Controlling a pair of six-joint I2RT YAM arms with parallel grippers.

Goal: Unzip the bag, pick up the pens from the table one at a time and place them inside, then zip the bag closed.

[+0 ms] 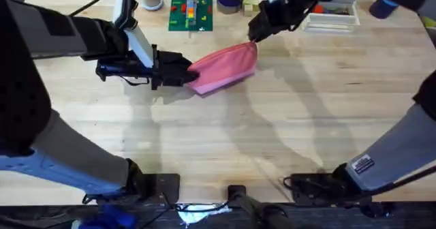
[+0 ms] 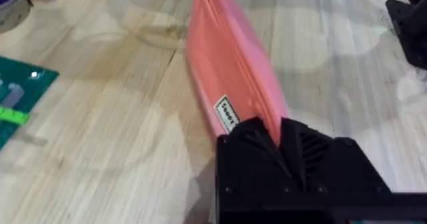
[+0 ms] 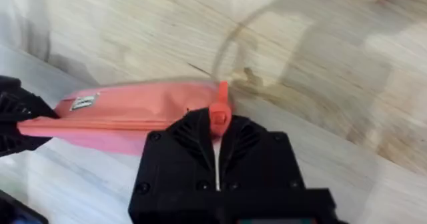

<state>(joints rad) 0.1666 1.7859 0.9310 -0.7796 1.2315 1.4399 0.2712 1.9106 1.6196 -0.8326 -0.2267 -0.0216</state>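
1. The left gripper (image 1: 182, 72) lay low over the table (image 1: 272, 133), reaching in from the left, its black fingers (image 2: 267, 151) pinched together on the left end of the pink bag (image 1: 225, 67). In the left wrist view the fabric edge of the bag (image 2: 230, 71) ran straight out from between the two fingers, and a small white label (image 2: 226, 114) sat on the bag just beside them.
2. The bag rested on the table a little back of centre, stretched between the two grippers, its right end tilted up higher than its left.
3. The right gripper (image 1: 253, 37) came down from the far right and was closed at the bag's upper right end. In the right wrist view its fingers (image 3: 193, 134) were together on a small red-orange zipper pull (image 3: 219, 111) at the bag's (image 3: 127, 111) top seam.
4. Behind the bag, at the far edge of the table, stood a green board (image 1: 191, 14) with coloured pieces, and further right a white rectangular box (image 1: 332, 16).
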